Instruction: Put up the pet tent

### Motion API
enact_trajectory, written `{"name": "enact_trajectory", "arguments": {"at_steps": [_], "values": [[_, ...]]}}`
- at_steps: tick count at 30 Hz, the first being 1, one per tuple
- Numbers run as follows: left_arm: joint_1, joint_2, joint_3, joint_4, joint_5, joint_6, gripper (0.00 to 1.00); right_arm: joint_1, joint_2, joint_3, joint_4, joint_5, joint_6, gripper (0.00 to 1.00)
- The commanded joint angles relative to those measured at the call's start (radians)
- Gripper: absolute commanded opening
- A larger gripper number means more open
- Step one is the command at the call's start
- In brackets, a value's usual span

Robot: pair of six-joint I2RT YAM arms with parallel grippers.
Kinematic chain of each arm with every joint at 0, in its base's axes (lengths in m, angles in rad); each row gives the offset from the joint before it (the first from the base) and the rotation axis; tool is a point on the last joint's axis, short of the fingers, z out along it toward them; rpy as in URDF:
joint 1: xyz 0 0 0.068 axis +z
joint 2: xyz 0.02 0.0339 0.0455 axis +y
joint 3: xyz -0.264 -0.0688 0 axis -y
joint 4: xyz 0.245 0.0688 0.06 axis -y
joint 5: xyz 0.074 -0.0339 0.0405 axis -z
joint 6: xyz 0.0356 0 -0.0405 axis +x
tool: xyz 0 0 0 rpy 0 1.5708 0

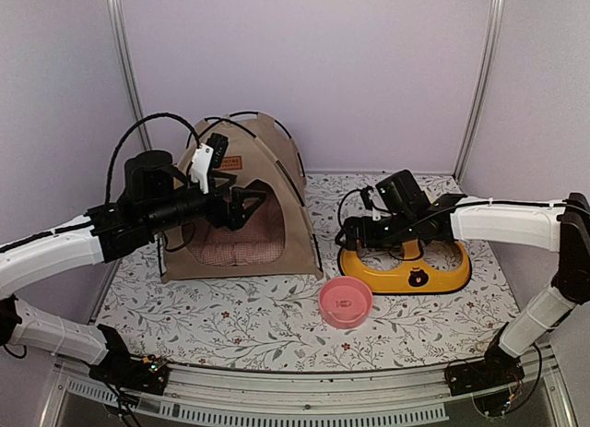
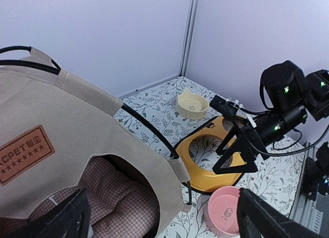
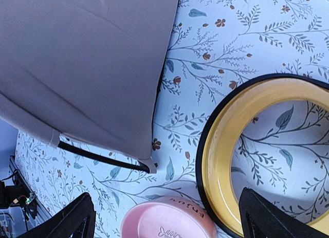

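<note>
The pet tent (image 1: pixel 277 183), a domed shelter of smooth beige-tan fabric, stands upright at the back left of the bench (image 1: pixel 230 327), its arched doorway facing the near edge. Thin black poles (image 2: pixel 149 127) curve over its seams through fabric sleeves. A small brown label patch (image 2: pixel 23 153) with pale stitched lettering sits above the doorway. Inside lies a soft, quilted pink checked cushion (image 2: pixel 121 197).

The left hand (image 1: pixel 247 204) hovers at the doorway with its fingers (image 2: pixel 67 222) spread wide and nothing between them; I cannot tell whether it touches the fabric. The right hand (image 1: pixel 351 235) is also wide open and empty, over the left end of a glossy yellow plastic two-hole bowl stand (image 1: pixel 415 279) with black trim.

A round pink bowl (image 1: pixel 346 301) rests on the bench just in front of the stand. A cream bowl with cat-ear points (image 2: pixel 193 103) sits near the back wall. The bench wears a white cloth printed with grey leaf sprigs and small brown flowers.
</note>
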Motion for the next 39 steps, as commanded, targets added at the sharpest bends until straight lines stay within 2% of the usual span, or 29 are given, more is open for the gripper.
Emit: {"name": "enact_trajectory", "arguments": {"at_steps": [1,14,22,29,33,39], "values": [[-0.015,0.005,0.008,0.03,-0.008,0.014,0.99,0.044,-0.07,-0.044,-0.071,0.048,0.031,0.99],[-0.015,0.018,-0.003,0.061,0.003,0.029,0.99,0.189,-0.186,-0.18,-0.236,0.074,0.117,0.99],[-0.014,0.012,-0.013,0.062,0.001,0.023,0.99,0.209,-0.232,-0.248,-0.233,0.074,0.169,0.97],[-0.014,-0.001,-0.023,0.057,-0.006,0.017,0.99,0.211,-0.151,-0.249,-0.154,0.095,0.199,0.83],[-0.015,-0.01,-0.026,0.049,-0.015,0.021,0.99,0.211,-0.104,-0.228,-0.147,0.161,0.216,0.75],[-0.015,-0.018,-0.033,0.05,-0.015,0.021,0.99,0.211,-0.046,-0.223,-0.112,0.19,0.241,0.55]]}}
